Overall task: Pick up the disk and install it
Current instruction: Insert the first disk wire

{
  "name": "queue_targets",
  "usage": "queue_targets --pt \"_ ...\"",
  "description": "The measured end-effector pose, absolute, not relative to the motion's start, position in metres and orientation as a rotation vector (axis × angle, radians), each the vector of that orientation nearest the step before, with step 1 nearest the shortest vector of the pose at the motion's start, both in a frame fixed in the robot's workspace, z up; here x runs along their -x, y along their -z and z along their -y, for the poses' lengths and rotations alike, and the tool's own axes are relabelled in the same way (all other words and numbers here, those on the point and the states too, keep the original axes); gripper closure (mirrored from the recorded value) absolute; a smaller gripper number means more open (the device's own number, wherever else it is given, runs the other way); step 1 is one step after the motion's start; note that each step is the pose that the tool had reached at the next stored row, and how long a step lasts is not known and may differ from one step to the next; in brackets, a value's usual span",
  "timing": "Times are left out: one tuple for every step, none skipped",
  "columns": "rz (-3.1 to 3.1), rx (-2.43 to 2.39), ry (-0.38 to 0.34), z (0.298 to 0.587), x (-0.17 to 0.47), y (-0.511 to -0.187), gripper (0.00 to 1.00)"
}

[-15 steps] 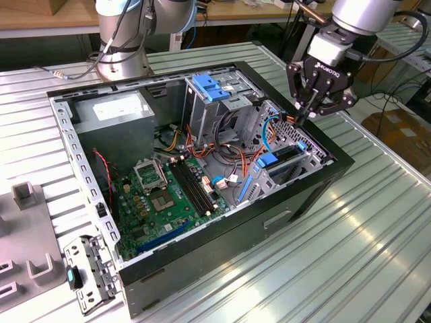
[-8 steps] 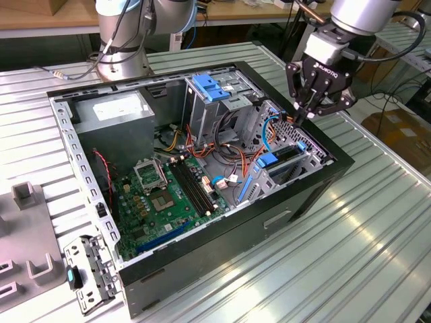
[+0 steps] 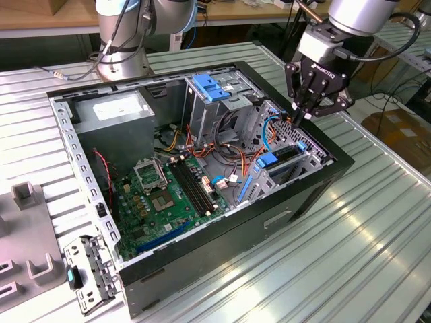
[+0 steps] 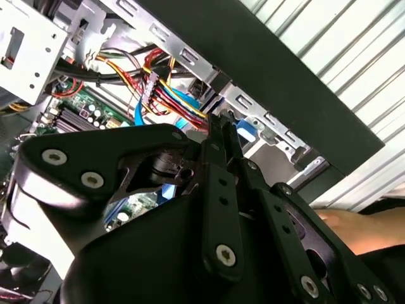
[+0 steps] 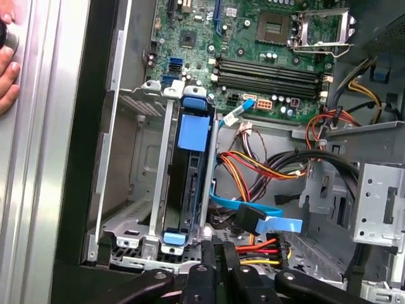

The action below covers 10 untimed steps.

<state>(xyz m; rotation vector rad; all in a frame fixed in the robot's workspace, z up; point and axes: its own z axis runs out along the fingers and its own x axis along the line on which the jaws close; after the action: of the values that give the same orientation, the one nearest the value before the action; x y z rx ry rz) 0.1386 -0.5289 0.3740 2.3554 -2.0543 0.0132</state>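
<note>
Disk (image 5: pixel 192 183) seemingly seated in bay, fingers (image 5: pixel 223 253) together above.

The arm (image 3: pixel 350 17) came in from about 1 o'clock in the exterior view, wrist angled down. Its gripper (image 3: pixel 301 116) pointed toward 7 o'clock with the black fingers (image 4: pixel 218 152) pinched together, seemingly a cable between them.

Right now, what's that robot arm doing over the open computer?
The arm's pincer hangs, closed seemingly on a cable, just above the drive cage at one end of the open computer case. The disk, with its blue rails, already sits upright in a slot of that cage. A person's hand rests on the table beside the case.
</note>
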Motion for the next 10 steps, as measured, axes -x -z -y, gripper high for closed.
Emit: queue_targets --pt "2.054 -2.355 -0.013 0.5289 -0.1379 -0.3740 0.84" --pt "2.056 -2.354 -0.013 0.5289 -0.1379 -0.3740 0.84" --pt "2.071 -2.341 -0.013 0.5289 -0.1379 -0.3739 0.84" --pt "2.088 -2.325 -0.013 0.5289 -0.1378 -0.3738 0.84" --pt "2.112 -2.303 -0.013 0.5288 -0.1378 -0.3738 0.84" --pt "2.131 -2.285 -0.013 0.5288 -0.1378 -0.3736 0.84" --pt "2.160 -2.259 -0.012 0.5288 -0.1378 -0.3729 0.84" --pt "2.167 -2.252 -0.012 0.5292 -0.1378 -0.3722 0.84" --pt "2.171 -2.248 -0.012 0.5295 -0.1370 -0.3705 0.84" --pt "2.172 -2.247 -0.012 0.5296 -0.1359 -0.3691 0.84"
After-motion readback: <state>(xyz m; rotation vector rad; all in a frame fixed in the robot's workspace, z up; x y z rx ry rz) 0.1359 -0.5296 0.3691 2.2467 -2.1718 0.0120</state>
